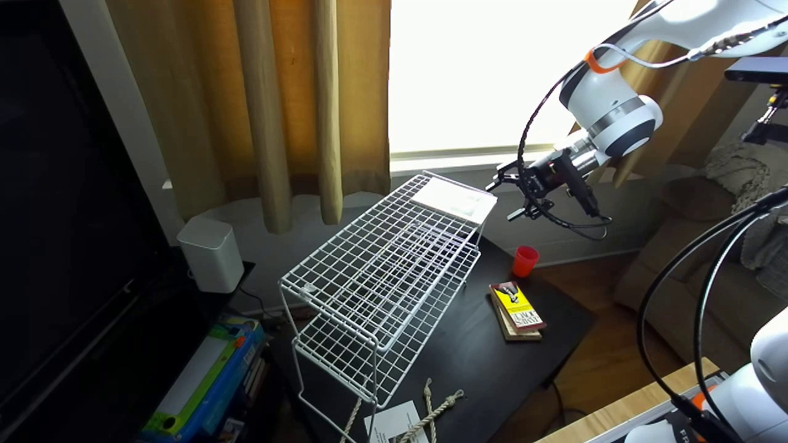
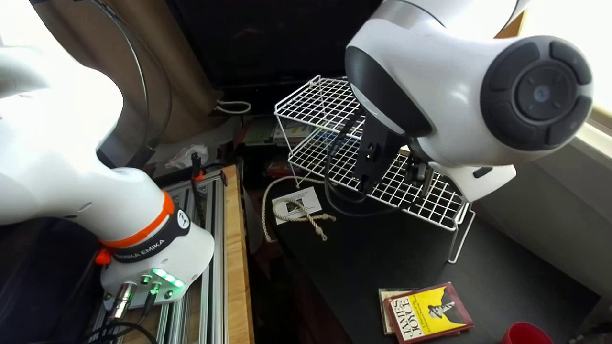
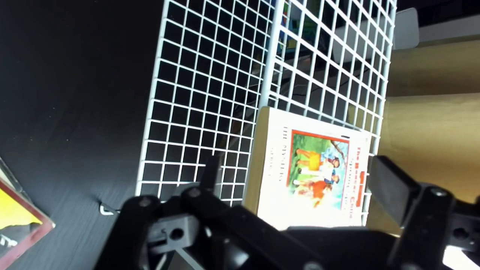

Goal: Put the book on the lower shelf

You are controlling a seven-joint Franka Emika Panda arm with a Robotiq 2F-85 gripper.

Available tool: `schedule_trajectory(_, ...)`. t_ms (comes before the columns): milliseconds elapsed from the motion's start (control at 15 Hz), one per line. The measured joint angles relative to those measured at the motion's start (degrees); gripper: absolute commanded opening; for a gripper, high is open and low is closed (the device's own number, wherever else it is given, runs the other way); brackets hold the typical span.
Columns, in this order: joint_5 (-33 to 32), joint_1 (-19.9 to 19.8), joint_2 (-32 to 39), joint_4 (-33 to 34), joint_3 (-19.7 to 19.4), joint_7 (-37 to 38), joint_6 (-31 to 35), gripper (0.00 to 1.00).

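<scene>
The white book [image 1: 458,200] lies flat on the top grid of the white wire rack, at the end near the window. In the wrist view the book [image 3: 277,202] shows a coloured picture on its cover. The arm hides it in an exterior view. The lower shelf [image 1: 335,347] is the mesh tier under the top grid; it also shows in an exterior view [image 2: 325,155] and in the wrist view [image 3: 187,97]. My gripper [image 1: 503,202] is open and empty, just beyond the book's end of the rack. In the wrist view its fingers [image 3: 296,161] appear on either side of the book, apart from it.
The rack's top grid [image 1: 345,264] overhangs part of the lower shelf. Two stacked paperbacks [image 1: 518,311] and a red cup [image 1: 525,261] stand on the black table [image 1: 462,369]. Rope [image 2: 301,215] and a paper sheet [image 2: 308,198] lie near the rack's far end. Curtains [image 1: 283,123] hang behind.
</scene>
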Motion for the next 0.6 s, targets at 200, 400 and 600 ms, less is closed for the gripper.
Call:
schedule_trajectory(200, 1.9, -1.6, 5.3, 3.7, 1.5, -1.4, -2.6, 1.00)
schedule_trajectory(400, 3.3, -2.8, 9.8, 7.1, 2.7, -2.4, -4.1, 1.00)
schedule_trajectory(600, 3.8, -3.5, 13.3, 9.8, 3.5, -2.8, -4.7, 0.66)
